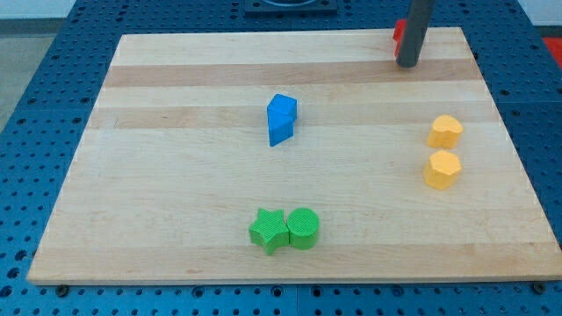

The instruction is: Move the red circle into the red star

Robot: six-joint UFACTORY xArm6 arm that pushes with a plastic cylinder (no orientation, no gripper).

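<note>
Wooden table [176,219] with pale and darker grain bands, resting on a blue perforated base [35,88]. The dark rod descends at the view's top right, and my tip [407,64] meets the table near the far right corner. There are no fingers on this arm, so no open or closed state applies. Just behind the rod, at its left side, two red blocks show only in part, one at the table's top edge and one just in front of it; the rod hides most of them, so their shapes cannot be told, nor which is the circle and which the star. My tip lies touching or just beside the nearer one. Near the table's centre stand two touching blue blocks [281,118] of angular form, a triangle in front of the other. At the right, two yellow blocks lie near each other, one [445,132] above the other [442,169]. Near the bottom edge, a green star [269,231] touches a green circle [303,228] on its right.
</note>
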